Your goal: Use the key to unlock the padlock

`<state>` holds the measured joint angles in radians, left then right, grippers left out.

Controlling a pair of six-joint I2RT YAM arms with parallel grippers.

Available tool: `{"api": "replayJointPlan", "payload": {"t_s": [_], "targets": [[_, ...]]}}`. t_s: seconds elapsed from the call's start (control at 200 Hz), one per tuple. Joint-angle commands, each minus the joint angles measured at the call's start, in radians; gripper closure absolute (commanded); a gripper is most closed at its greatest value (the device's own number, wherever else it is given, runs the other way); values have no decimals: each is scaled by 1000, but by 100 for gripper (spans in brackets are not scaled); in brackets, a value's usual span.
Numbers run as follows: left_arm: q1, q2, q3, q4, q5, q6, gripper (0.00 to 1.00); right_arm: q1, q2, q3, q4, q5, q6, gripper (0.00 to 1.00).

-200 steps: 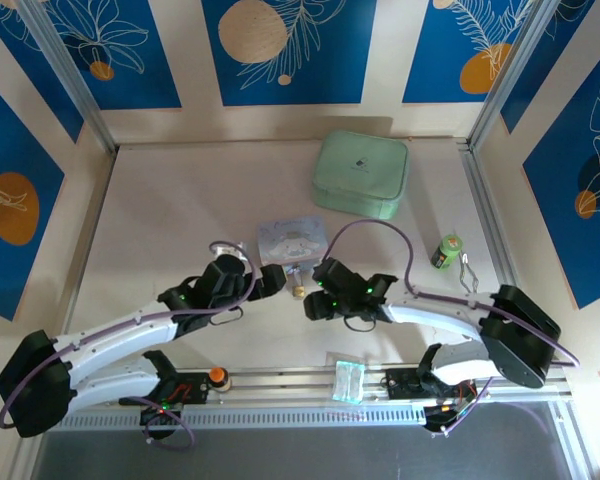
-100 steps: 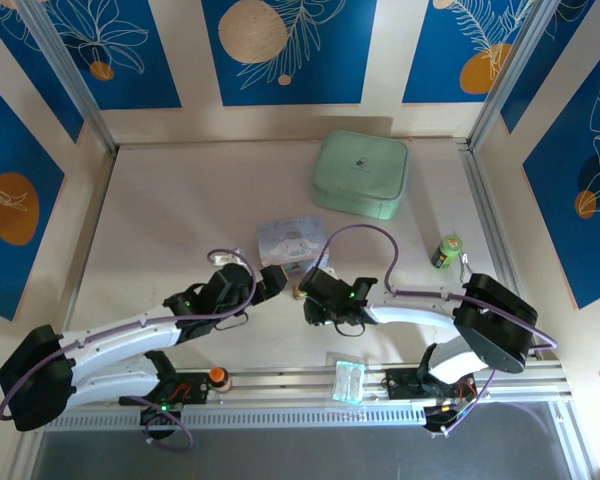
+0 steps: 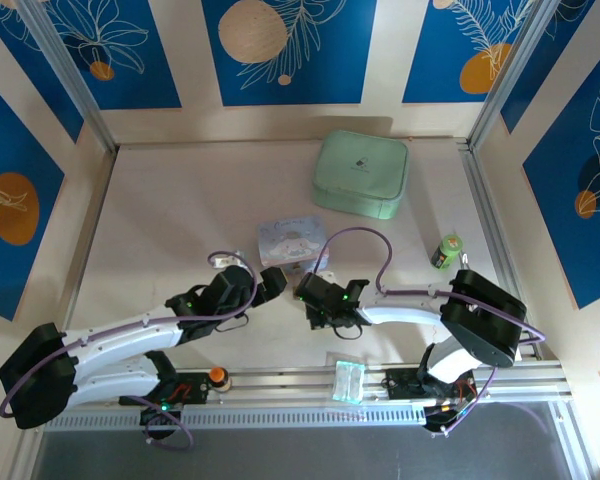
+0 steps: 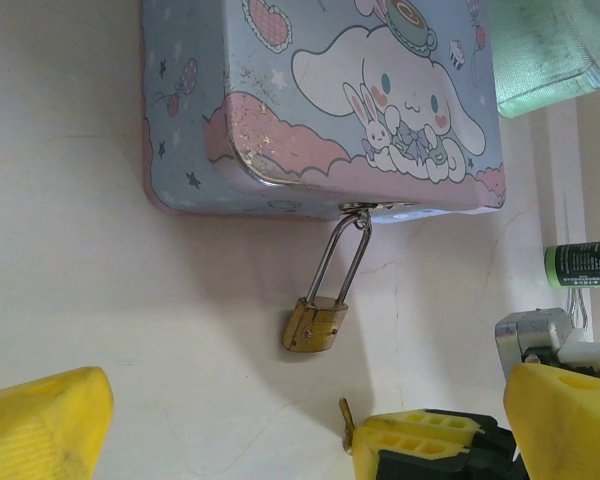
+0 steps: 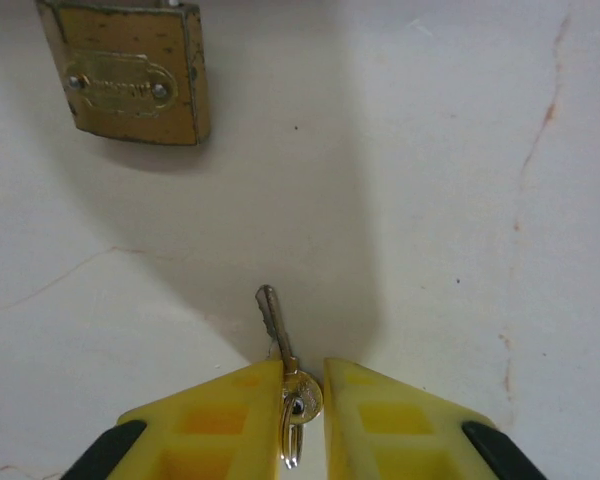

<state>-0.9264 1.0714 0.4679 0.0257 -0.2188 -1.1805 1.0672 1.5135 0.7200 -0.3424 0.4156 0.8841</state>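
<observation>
The small brass padlock (image 4: 315, 326) (image 5: 130, 85) lies on the table, its thin silver shackle hooked through the hasp of the blue cartoon tin (image 4: 320, 90) (image 3: 293, 240). Just below it is the tiny silver key (image 5: 277, 325) (image 4: 346, 422), blade pointing toward the padlock. My right gripper (image 5: 303, 372) (image 3: 308, 288) is closing on the key's round head, with the key ring hanging between its yellow fingers (image 4: 420, 435). My left gripper (image 4: 305, 430) (image 3: 275, 280) stands wide open to the left of the padlock, apart from it, nothing between its fingers.
A mint green case (image 3: 361, 173) sits at the back right. A small green bottle (image 3: 446, 250) (image 4: 585, 263) stands at the right. On the near rail are a clear plastic packet (image 3: 347, 380) and an orange knob (image 3: 217, 376).
My right gripper has come down toward the table and its jaws have closed in on the key's head. The left arm shifted slightly and stays open.
</observation>
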Motion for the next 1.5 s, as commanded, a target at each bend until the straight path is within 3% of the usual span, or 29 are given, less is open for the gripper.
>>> {"api": "replayJointPlan", "payload": {"t_s": [0.0, 0.21, 0.345, 0.455, 0.615, 0.855, 1.051, 1.411, 1.496], "targets": [[-12, 16, -12, 30, -20, -8, 0, 11, 42, 1, 8, -30, 12, 85], [-19, 44, -24, 95, -2, -32, 3, -23, 16, -22, 49, -92, -44, 95], [-36, 86, -6, 116, 13, -71, 6, -42, -46, -66, 94, -113, -78, 96], [-61, 119, -10, 156, 12, -150, 10, -63, -93, -94, 129, -147, -103, 97], [-108, 139, -80, 338, -7, -343, 17, -96, -170, -129, 190, -214, -91, 97], [-151, 99, -95, 322, -77, -564, 17, -143, -274, -153, 230, -254, -33, 98], [-160, 177, -133, 549, -71, -727, 0, -162, -323, -163, 325, -268, -22, 98], [-160, 333, -118, 815, -61, -865, 0, -149, -323, -168, 518, -333, -45, 98], [-158, 352, -117, 851, -73, -873, 9, -145, -317, -171, 538, -340, -52, 98]]}}
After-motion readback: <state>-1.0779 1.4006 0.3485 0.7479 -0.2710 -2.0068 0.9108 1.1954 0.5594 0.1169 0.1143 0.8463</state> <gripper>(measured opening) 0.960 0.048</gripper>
